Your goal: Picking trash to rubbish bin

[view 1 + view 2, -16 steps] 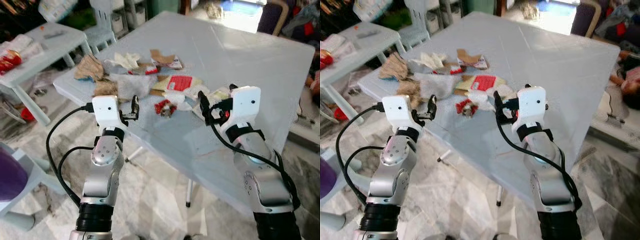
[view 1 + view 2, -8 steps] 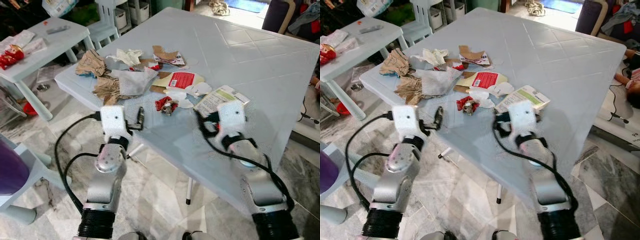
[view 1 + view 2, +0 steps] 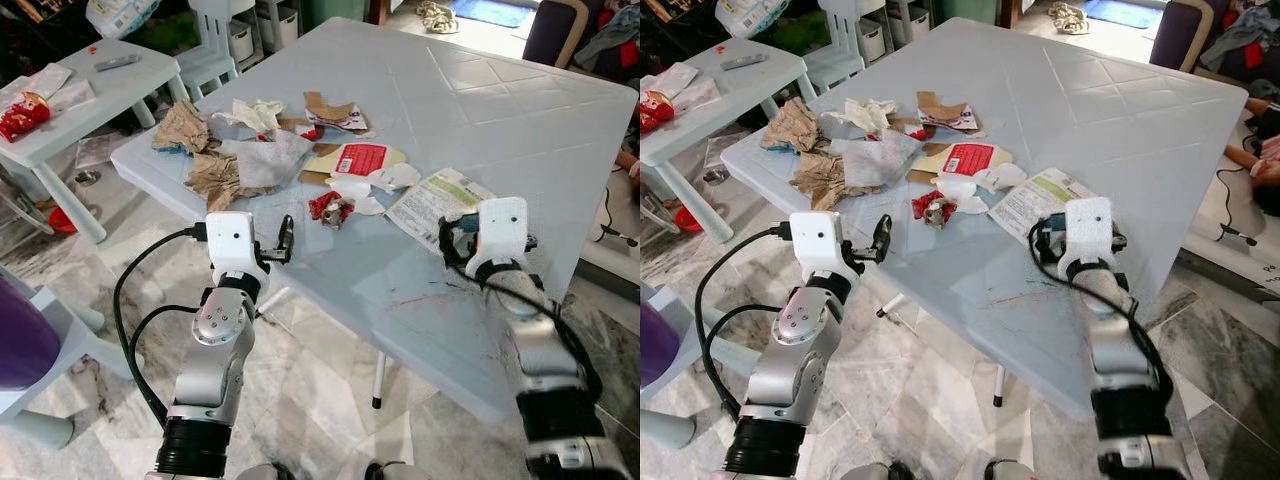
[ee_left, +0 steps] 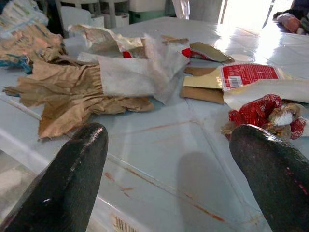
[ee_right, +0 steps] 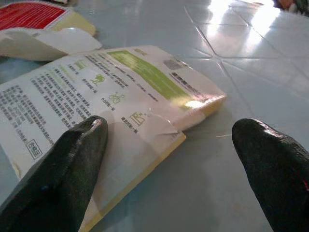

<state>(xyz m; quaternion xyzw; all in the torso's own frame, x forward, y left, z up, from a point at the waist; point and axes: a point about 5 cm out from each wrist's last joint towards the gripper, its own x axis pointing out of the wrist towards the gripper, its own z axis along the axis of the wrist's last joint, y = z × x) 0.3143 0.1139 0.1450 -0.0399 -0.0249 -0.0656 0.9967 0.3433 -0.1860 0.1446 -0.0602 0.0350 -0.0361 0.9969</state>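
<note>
Right end effector [image 5: 169,159] has dropped, fingers spread, onto the green-striped packet [image 5: 111,92].

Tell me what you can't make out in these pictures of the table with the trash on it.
- Print on the white and green packet: too small and slanted to read in the right wrist view; in the eye views the right gripper covers its near corner.
- Crumpled red wrapper: the left gripper's finger hides its lower edge in the left wrist view.
- Brown paper: a white sheet overlaps part of it.
</note>
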